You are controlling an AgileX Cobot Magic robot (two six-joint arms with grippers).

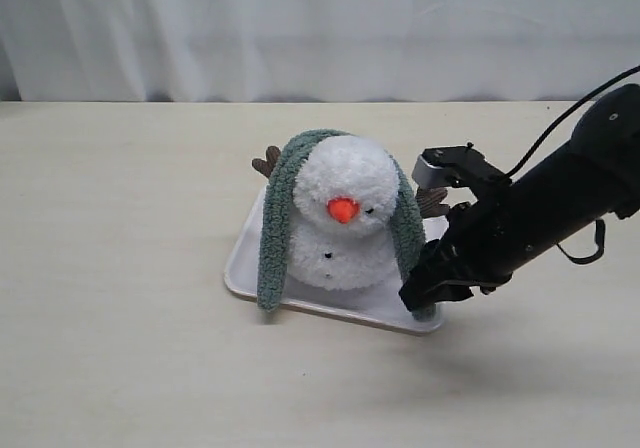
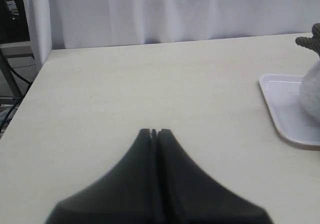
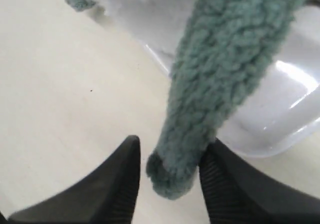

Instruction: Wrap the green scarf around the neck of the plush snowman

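The plush snowman [image 1: 342, 218] sits on a white tray [image 1: 250, 260], its orange nose facing forward. The green scarf [image 1: 277, 218] is draped over its head, one end hanging down each side. My right gripper [image 1: 425, 298] is open at the tray's front right corner, with the scarf's right end [image 3: 192, 149] between its fingers [image 3: 115, 184]; one finger touches the fuzz, the other stands apart. My left gripper [image 2: 154, 132] is shut and empty over bare table, far left of the tray [image 2: 285, 109]. The neck is hidden by plush and scarf.
A white curtain [image 1: 320, 28] hangs behind the table's far edge. The table's left edge [image 2: 30, 89] shows in the left wrist view. Brown twig arms [image 1: 266, 160] stick out behind the snowman.
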